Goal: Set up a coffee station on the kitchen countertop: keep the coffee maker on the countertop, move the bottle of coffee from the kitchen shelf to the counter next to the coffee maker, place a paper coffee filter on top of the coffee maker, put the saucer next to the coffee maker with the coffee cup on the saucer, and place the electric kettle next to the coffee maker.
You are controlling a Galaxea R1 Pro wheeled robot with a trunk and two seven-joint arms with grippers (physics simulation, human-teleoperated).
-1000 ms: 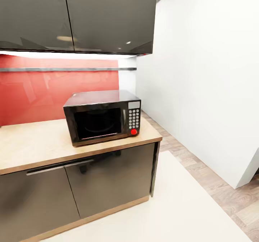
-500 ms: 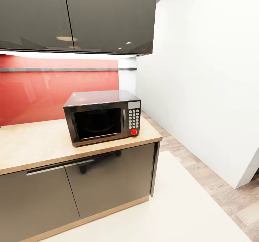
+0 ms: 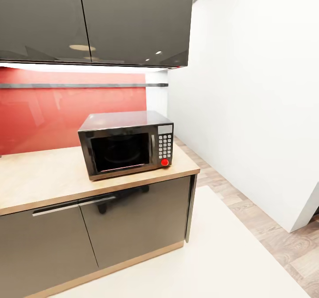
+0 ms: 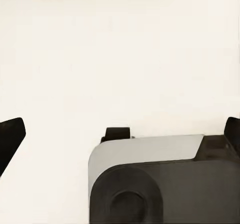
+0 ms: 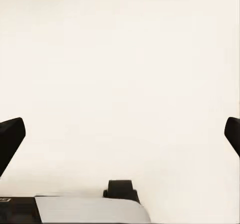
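From our head camera we look at a black microwave (image 3: 126, 144) standing on the wooden desk (image 3: 40, 178), which serves as our landmark. It sits close to the desk's right end, its door and keypad facing us, with a red button low on the keypad. Behind the microwave runs a glossy red backsplash (image 3: 66, 112) with a thin grey rail (image 3: 84, 85) across it, and above it hang dark upper cabinets (image 3: 95, 21). Below the microwave, the desk's front carries dark cabinet doors (image 3: 88, 231) with a long metal handle. To the right of the microwave a white wall (image 3: 248, 98) rises over a strip of wood floor (image 3: 283, 240), and a pale rug (image 3: 212, 262) lies in front of the desk. None of the coffee things appears near the microwave. Our left pincer (image 4: 120, 139) has its dark fingertips spread wide apart over a pale surface, gripping nothing, and our right pincer (image 5: 120, 139) is likewise spread wide and empty.
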